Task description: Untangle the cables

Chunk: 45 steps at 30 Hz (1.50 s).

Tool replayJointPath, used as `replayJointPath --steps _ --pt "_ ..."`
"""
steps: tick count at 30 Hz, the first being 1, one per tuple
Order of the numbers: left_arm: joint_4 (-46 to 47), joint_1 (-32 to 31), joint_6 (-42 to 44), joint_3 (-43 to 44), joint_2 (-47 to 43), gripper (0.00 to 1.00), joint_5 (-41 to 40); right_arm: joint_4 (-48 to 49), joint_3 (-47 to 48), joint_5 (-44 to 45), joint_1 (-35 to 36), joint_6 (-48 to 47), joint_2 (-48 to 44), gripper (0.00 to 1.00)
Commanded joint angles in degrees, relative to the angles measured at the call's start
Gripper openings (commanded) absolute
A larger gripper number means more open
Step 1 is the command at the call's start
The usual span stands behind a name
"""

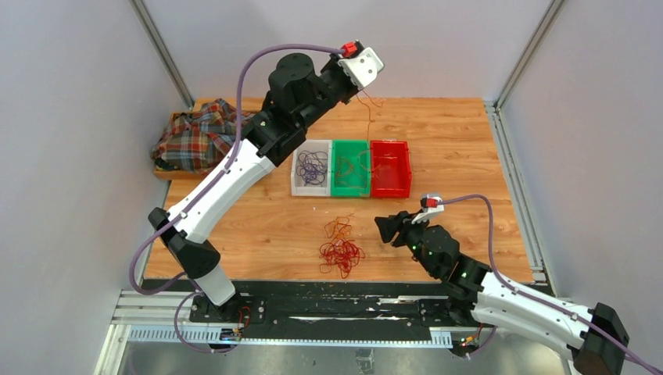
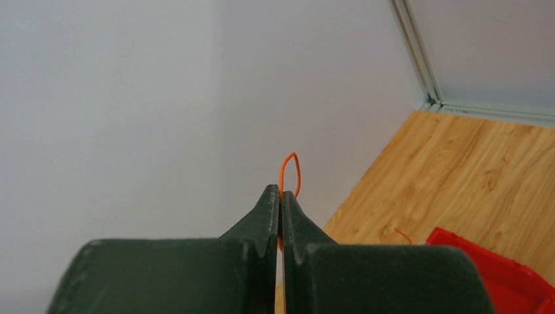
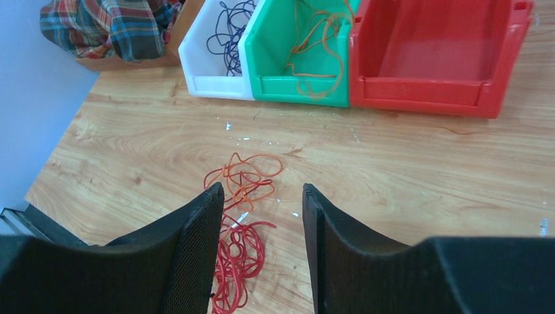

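On the table a tangle of red cables [image 1: 341,254] lies with a looser orange cable [image 1: 338,227] at its far end. In the right wrist view the red clump [image 3: 239,252] and the orange loops [image 3: 245,176] sit just left of and ahead of my right gripper [image 3: 262,190], which is open and empty. From above, this right gripper [image 1: 385,226] hovers to the right of the pile. My left gripper [image 1: 358,84] is raised over the back of the table, shut on a thin orange cable [image 2: 290,173]. That cable [image 1: 370,117] hangs down toward the green bin [image 1: 336,187].
Three bins stand in a row: a white bin [image 1: 297,183] with purple cables [image 1: 312,166], the green one with orange cables [image 3: 314,46], and a red bin [image 1: 390,187]. A plaid cloth [image 1: 195,137] lies at the back left. Walls close in both sides.
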Motion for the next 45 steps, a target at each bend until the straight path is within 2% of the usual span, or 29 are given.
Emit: replayJointPath --steps 1,8,20,30,34,40,45 --pt "2.96 0.13 2.22 -2.71 0.58 0.00 -1.59 -6.65 0.81 4.85 0.96 0.52 -4.43 0.48" --pt "3.97 0.43 2.36 -5.35 1.00 0.00 -2.49 -11.46 1.53 7.88 0.93 -0.36 -10.38 0.48" --pt "2.67 0.43 -1.64 7.05 2.59 0.00 -0.30 -12.69 1.46 9.30 0.88 0.82 -10.27 0.48" --pt "6.42 0.52 1.47 3.73 2.16 0.00 -2.74 -11.94 1.25 8.80 0.88 1.05 -9.23 0.47" --pt "6.95 0.70 0.69 8.01 3.82 0.00 -2.85 -12.27 1.11 8.85 0.87 1.02 -9.23 0.47" --pt "2.53 0.72 -3.39 25.34 8.33 0.00 -0.27 -12.35 1.25 9.22 0.70 1.00 -9.16 0.47" --pt "7.94 0.70 -1.32 24.14 6.17 0.00 -0.29 -12.29 1.66 8.94 0.37 0.98 -8.47 0.47"
